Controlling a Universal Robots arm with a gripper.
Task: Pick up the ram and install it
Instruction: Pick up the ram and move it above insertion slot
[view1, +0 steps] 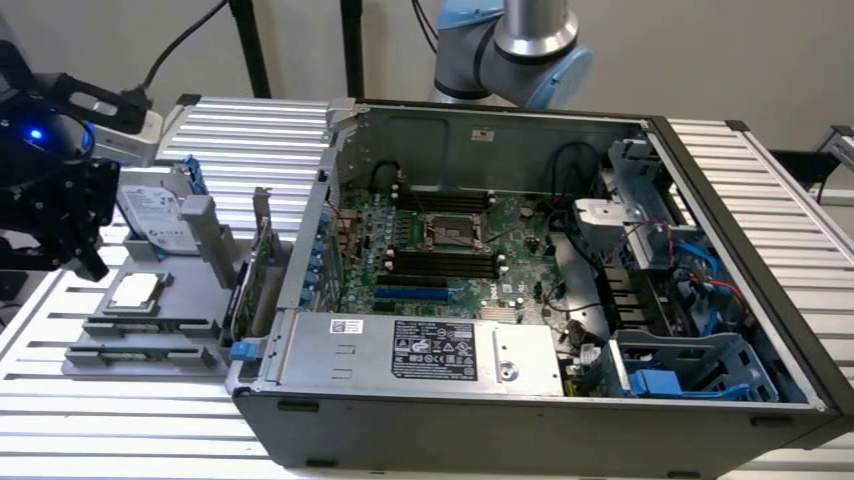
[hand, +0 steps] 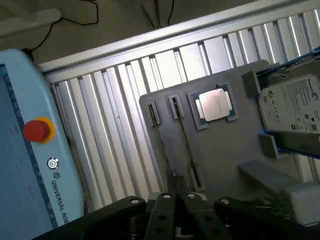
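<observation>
The gripper (hand: 178, 196) is clenched, empty as far as can be seen, above the grey tray (view1: 80, 365). The ram (view1: 144, 326) sits in that tray, outside the computer case (view1: 534, 420). Judged: neither pickup nor installation is done yet.

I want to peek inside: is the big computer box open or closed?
Open. The computer case has no cover on its upward side, so the green motherboard inside shows plainly.
</observation>
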